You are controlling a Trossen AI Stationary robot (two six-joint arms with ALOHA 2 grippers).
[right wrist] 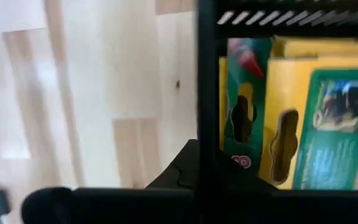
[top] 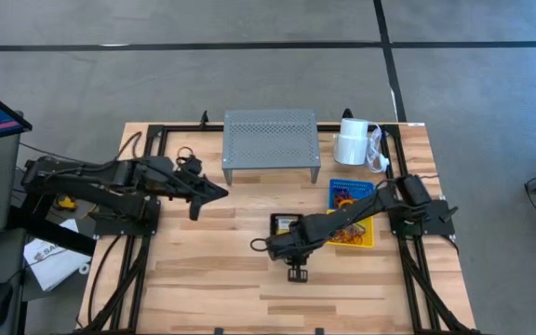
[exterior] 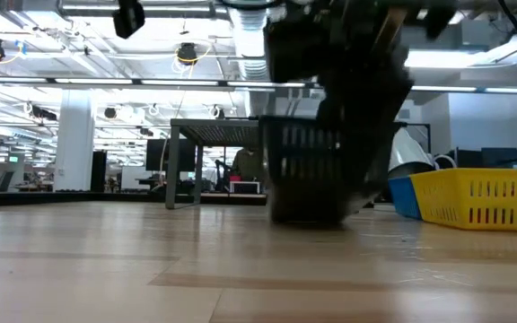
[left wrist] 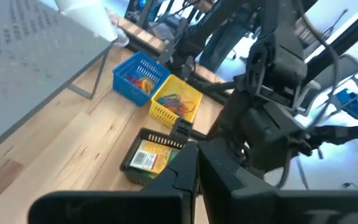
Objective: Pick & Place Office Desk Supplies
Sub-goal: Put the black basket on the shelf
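Overhead, a pale plank bench (top: 203,270) sits on grey floor. Three mesh baskets: blue basket (top: 351,193) and yellow basket (top: 361,236) beside the perforated metal shelf (top: 271,140), black basket (top: 284,224) before it holding cardboard crayon boxes (right wrist: 303,118). Right claw (right wrist: 199,163) is clamped on its rim; left claw (top: 214,192) hovers left of the shelf, grip unclear.

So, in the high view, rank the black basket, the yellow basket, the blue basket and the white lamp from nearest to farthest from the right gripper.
1. black basket: right at the right gripper, mid-table.
2. yellow basket: to the gripper's right, partly under the arm.
3. blue basket: right and farther back, next to the yellow one.
4. white lamp: at the back right, beside the grey shelf.
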